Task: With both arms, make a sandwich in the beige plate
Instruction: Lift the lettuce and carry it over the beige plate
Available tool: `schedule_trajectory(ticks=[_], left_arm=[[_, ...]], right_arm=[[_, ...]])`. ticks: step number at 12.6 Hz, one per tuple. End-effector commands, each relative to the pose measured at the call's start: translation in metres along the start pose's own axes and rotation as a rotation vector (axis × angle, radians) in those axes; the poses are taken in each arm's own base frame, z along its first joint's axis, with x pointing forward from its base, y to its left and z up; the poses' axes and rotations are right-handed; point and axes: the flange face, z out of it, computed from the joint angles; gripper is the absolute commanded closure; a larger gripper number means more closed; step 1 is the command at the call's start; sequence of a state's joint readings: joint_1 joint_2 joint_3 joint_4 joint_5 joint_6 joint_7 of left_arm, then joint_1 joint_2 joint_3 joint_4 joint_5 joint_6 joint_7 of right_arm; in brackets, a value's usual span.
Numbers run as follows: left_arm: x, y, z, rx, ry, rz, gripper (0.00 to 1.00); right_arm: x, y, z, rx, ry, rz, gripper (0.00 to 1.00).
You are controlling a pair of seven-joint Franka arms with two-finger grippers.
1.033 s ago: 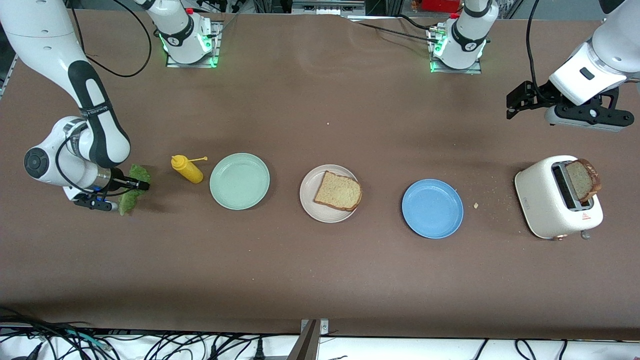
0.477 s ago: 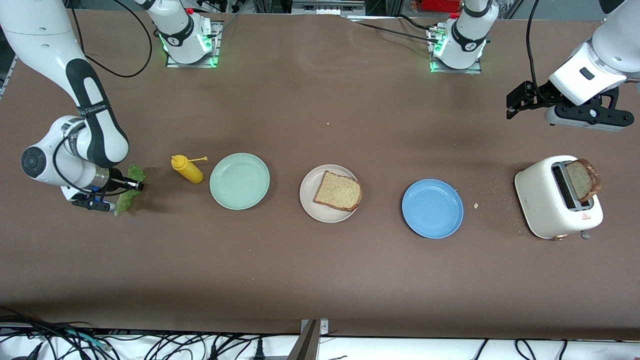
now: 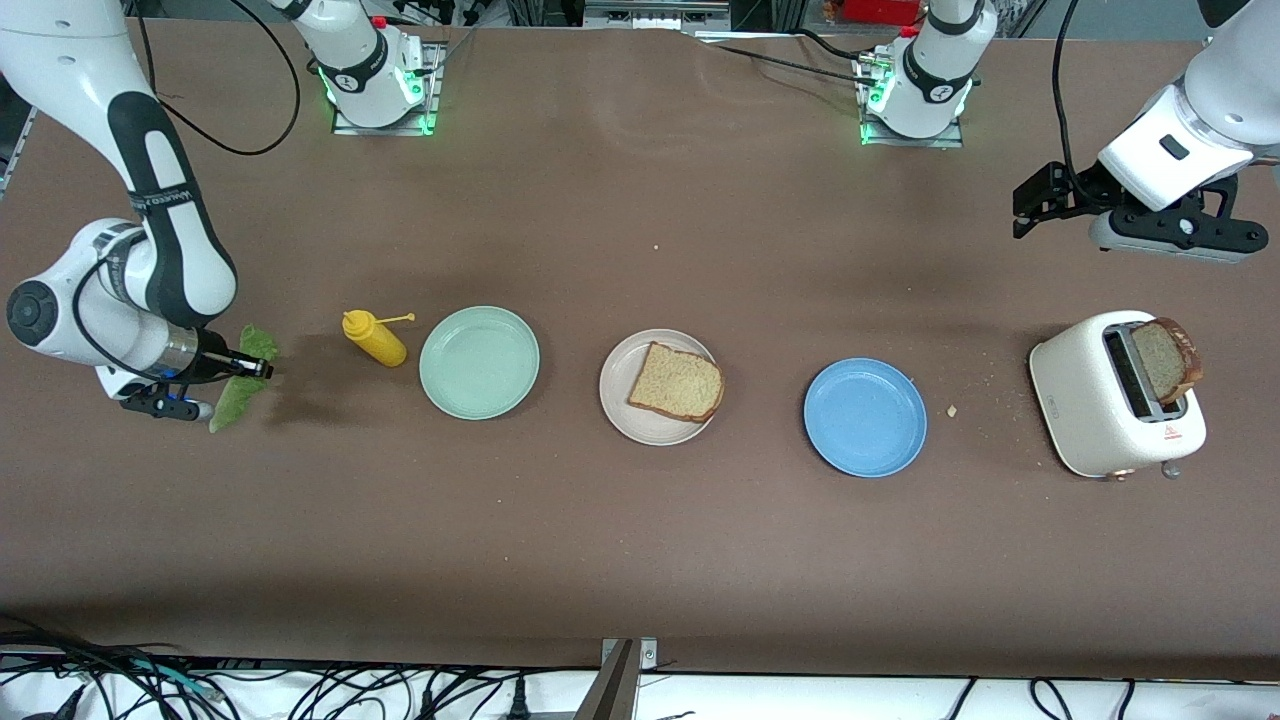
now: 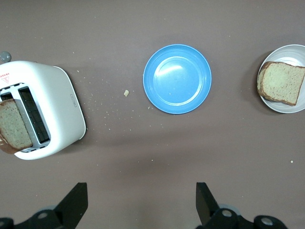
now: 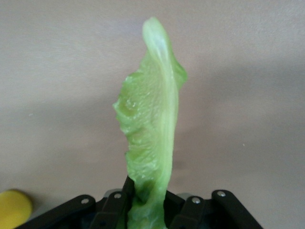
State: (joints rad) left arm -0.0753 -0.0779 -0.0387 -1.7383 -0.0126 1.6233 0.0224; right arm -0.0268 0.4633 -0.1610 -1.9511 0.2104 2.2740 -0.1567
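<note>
The beige plate (image 3: pixel 622 400) sits mid-table with one brown bread slice (image 3: pixel 677 382) on it; it also shows in the left wrist view (image 4: pixel 289 52). A second slice (image 3: pixel 1163 360) stands in the white toaster (image 3: pixel 1090 405). My right gripper (image 3: pixel 252 368) is shut on the green lettuce leaf (image 3: pixel 238 385) and holds it above the table at the right arm's end, beside the mustard bottle. The right wrist view shows the leaf (image 5: pixel 152 129) pinched between the fingers (image 5: pixel 125 198). My left gripper (image 3: pixel 1040 195) is open and empty, up in the air near the toaster; the left arm waits.
A yellow mustard bottle (image 3: pixel 375 337) lies beside a pale green plate (image 3: pixel 479 361). A blue plate (image 3: pixel 865 416) lies between the beige plate and the toaster. Crumbs (image 3: pixel 952 410) lie near the toaster.
My right gripper has lifted the lettuce leaf and drawn it away from the mustard bottle toward the right arm's end of the table. The left arm has not moved.
</note>
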Motion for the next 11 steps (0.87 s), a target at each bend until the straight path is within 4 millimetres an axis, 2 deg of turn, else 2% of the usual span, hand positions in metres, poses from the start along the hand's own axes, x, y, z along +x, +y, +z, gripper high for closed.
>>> schedule_trajectory(ticks=[1,3,4,11], left_arm=[[0.003,-0.003,-0.004,-0.017,0.005,0.001,0.0],[0.003,-0.003,-0.004,-0.017,0.005,0.001,0.0],[0.003,-0.003,-0.004,-0.017,0.005,0.001,0.0],[0.003,-0.002,-0.004,-0.017,0.005,0.003,0.0]], right_arm=[[-0.006,-0.012,-0.035,-0.019,-0.002,-0.052,0.95],[-0.01,-0.019,-0.058,-0.018,0.009,-0.07,0.96],[-0.013,-0.031,-0.066,-0.023,0.003,-0.095,0.96],[-0.024,-0.074,-0.135,-0.009,0.046,-0.168,0.96]])
